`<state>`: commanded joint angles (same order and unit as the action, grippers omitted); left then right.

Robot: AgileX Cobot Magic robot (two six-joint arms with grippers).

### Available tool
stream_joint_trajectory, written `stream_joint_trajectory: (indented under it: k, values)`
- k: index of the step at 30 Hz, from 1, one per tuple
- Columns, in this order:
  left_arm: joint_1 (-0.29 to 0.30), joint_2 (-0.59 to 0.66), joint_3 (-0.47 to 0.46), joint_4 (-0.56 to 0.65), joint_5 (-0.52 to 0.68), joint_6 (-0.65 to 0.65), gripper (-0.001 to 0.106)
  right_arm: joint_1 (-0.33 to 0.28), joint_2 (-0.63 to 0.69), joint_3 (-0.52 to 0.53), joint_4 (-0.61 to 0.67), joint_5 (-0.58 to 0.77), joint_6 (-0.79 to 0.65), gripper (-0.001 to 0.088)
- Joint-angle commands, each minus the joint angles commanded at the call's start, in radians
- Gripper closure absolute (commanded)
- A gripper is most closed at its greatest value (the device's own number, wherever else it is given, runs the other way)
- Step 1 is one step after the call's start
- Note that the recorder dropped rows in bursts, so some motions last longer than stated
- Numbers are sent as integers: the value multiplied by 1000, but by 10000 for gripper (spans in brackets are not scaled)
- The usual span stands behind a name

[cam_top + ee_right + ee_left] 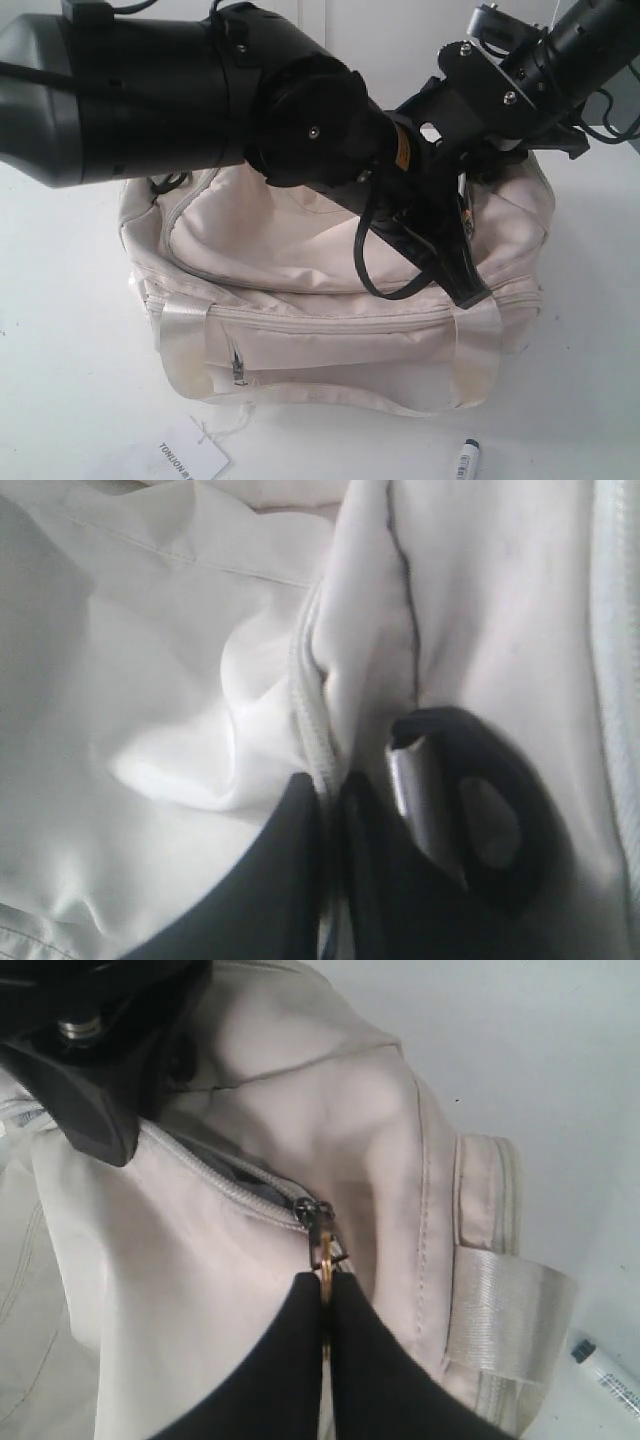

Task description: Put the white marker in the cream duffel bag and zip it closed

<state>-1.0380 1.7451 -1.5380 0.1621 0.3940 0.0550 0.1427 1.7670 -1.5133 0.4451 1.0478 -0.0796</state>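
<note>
The cream duffel bag (300,250) lies on the white table. My left gripper (325,1285) is shut on the gold zipper pull (322,1250) at the bag's right end, reaching across from the left (468,285). Behind the slider the top zipper (235,1182) shows a dark gap. My right gripper (330,785) is shut on a fold of the bag's cream fabric by the zipper tape (305,720); its arm (520,70) comes in from the upper right. The white marker (467,459) with its black cap lies on the table in front of the bag, also visible as the marker (606,1371) in the left wrist view.
A white paper tag (190,461) with black print lies on the table at the front left, tied by a thread. The bag's shiny strap (505,1310) runs down its end. A black looped piece with a metal part (470,830) sits beside the right gripper.
</note>
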Motion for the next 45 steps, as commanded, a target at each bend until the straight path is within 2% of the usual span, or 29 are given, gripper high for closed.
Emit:
stream_joint_trajectory:
  k: [7, 11, 20, 28, 40, 45]
  values:
    - [0, 0, 2, -57, 86, 0, 1053, -2, -13, -2, 11, -38, 15, 868]
    - [0, 2, 2, -84, 95, 0, 1053, -4, -46, -2, 9, -84, 36, 868]
    - [0, 24, 2, -95, 156, 0, 1053, -4, -63, -2, 7, -107, 65, 868]
    - [0, 60, 4, -95, 263, 4, 1053, -4, -63, -2, 7, -107, 65, 868]
    - [0, 60, 4, -46, 363, 4, 1053, -4, -63, -2, -6, -110, 59, 868]
    - [0, 58, 4, 42, 403, 4, 1053, -4, -63, -2, -33, -108, 56, 868]
